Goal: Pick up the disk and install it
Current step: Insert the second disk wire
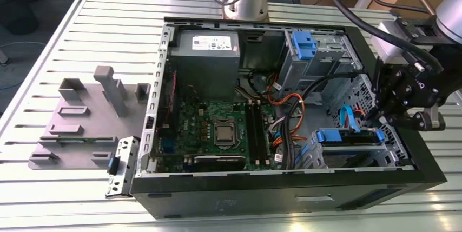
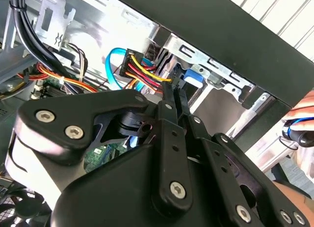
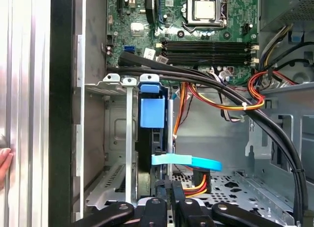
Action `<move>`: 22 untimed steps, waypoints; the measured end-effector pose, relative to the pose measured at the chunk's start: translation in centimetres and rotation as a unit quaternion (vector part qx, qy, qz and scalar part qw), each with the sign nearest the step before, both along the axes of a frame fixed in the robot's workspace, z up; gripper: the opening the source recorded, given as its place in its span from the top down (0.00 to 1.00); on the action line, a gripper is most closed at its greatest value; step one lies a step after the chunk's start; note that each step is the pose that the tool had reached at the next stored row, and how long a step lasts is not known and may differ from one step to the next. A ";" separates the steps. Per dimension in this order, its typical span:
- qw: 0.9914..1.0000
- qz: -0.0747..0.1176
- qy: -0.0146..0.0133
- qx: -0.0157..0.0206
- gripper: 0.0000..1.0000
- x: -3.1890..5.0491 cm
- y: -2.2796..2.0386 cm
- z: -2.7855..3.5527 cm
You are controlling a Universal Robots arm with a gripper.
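Note:
The disk [image 1: 339,137] sits edge-up in the drive cage at the near right corner of the open computer case [image 1: 289,189], its blue rail tab showing. In the first wrist view the disk [image 3: 151,111] stands as a dark slab with a blue tab between the cage's metal walls. My gripper [image 1: 377,124] hangs just to the exterior view's right of it. In both wrist views the gripper [image 3: 170,184] [image 2: 172,84] has its two thin black fingers pressed together, tips at the disk's end, nothing visible between them.
A light-blue flat cable [image 3: 189,162] and a coloured power plug [image 3: 200,180] lie by the fingertips. Black cable bundles [image 3: 235,97] cross the case. A grey stand [image 1: 79,118] sits beside the case, a power-supply box [image 1: 205,45] at its back. A person's hand [image 3: 4,165] rests outside the case wall.

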State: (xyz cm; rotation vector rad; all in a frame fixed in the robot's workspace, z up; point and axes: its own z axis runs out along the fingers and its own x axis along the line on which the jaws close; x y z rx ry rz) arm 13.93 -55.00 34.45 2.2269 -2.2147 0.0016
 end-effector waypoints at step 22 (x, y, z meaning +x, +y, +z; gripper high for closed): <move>1.000 0.000 0.000 -0.001 0.84 -0.04 -1.35 -0.19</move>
